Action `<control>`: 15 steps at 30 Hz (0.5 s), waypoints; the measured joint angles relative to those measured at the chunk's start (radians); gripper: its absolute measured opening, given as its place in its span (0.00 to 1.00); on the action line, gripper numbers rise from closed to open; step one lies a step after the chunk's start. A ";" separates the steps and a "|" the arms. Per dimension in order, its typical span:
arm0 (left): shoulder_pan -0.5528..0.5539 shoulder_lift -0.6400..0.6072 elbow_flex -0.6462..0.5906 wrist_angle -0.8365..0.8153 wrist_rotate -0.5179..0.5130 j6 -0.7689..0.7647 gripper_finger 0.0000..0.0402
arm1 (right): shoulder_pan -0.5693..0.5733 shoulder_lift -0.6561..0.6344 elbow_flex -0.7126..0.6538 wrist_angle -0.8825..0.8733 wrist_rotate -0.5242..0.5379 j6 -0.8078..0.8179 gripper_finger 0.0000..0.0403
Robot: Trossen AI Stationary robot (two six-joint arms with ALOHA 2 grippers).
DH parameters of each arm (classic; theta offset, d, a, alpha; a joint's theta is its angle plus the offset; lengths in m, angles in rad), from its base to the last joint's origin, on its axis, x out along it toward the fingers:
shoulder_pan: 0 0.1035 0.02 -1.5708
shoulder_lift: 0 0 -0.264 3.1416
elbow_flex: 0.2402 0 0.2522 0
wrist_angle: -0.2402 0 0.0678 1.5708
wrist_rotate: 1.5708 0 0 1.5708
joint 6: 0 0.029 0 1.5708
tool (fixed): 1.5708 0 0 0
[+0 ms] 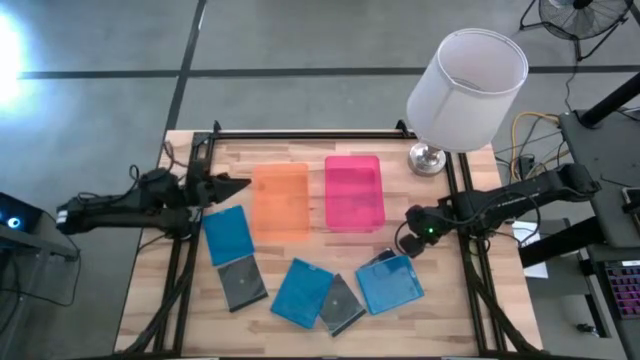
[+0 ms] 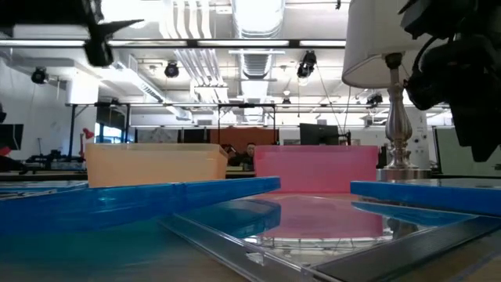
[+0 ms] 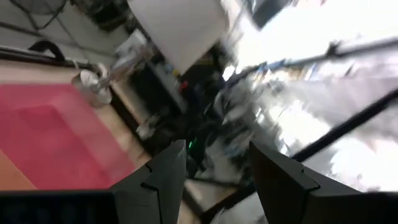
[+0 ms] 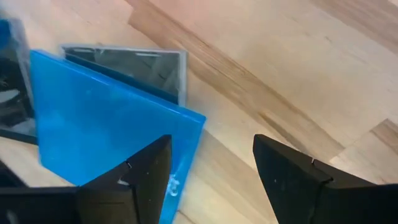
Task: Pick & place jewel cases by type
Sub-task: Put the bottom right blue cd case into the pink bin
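Blue and grey jewel cases [image 1: 300, 291] lie on wooden bench [image 1: 450, 320] before orange tray [image 1: 280, 201], pink tray [image 1: 354, 192]. We see right tool [image 1: 408, 246] fingers apart, empty, over blue case [image 4: 106, 130]; left tool [image 1: 240, 186] apart, empty, beside orange tray.

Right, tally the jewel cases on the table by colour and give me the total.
Blue jewel cases: 3
Dark grey/clear jewel cases: 3
Total: 6
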 joint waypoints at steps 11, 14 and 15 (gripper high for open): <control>-0.116 0.550 0.319 -0.054 0.056 0.220 0.39 | 0.000 -0.073 -0.072 0.058 -0.025 -0.045 0.55; -0.155 0.625 0.373 -0.009 0.039 0.209 0.39 | 0.001 -0.117 -0.092 0.057 -0.043 -0.055 0.55; -0.170 0.655 0.378 -0.021 0.033 0.195 0.39 | 0.001 -0.130 -0.102 0.058 -0.048 -0.054 0.55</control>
